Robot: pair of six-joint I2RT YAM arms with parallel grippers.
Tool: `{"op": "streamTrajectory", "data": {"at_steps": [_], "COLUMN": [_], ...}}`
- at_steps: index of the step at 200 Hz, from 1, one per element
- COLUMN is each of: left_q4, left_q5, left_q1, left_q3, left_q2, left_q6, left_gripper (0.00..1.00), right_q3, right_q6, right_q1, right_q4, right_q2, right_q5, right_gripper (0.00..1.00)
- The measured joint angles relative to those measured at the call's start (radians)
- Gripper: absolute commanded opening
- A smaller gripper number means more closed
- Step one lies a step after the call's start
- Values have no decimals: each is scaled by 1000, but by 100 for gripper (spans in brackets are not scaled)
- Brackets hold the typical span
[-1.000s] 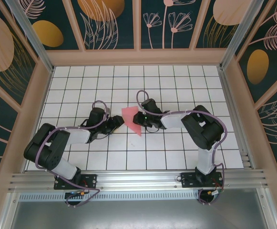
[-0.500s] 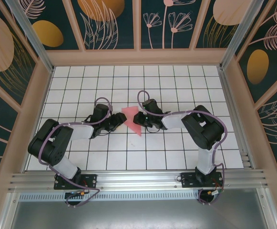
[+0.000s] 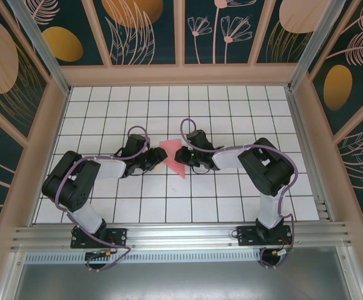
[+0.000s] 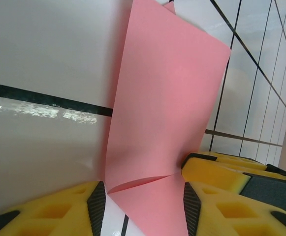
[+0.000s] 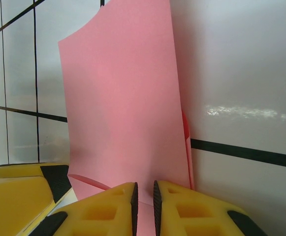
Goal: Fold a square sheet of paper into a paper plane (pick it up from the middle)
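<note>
The square sheet of paper is salmon-pink and folded into a pointed wedge, lying on the white grid table between both grippers. My right gripper is at its right edge. In the right wrist view that gripper is nearly shut, a thin strip of pink showing through the narrow gap between the black pads. My left gripper is at the paper's left side. In the left wrist view its jaws stand open, with the paper and a fold edge lying between the two pads.
The white grid table is walled by a wooden frame on three sides. The left gripper's yellow finger shows beside the paper in the right wrist view. Free tiles lie behind and in front of the paper.
My left arm has slid right until its jaws straddle the paper's left side, and they have narrowed a little. The right gripper and the paper stayed put.
</note>
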Motion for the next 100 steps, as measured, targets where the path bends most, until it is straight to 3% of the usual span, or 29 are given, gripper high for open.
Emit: {"op": "streamTrajectory", "data": {"at_steps": [54,100], "left_q4": [28,45], "left_q5": [45,47], "left_q1": [-11,-11], "left_q3": [8,8], "left_q2": [27,42], "left_q6": [-3,-26], "left_gripper": [29,9], "right_q3": [-7,-23], "right_q6": [-5,-87], "right_q1": [-3,-9], "right_q4": [15,36], "right_q2": [-1,-21], "right_q5": [-8,-21], "right_gripper": [22,39]}}
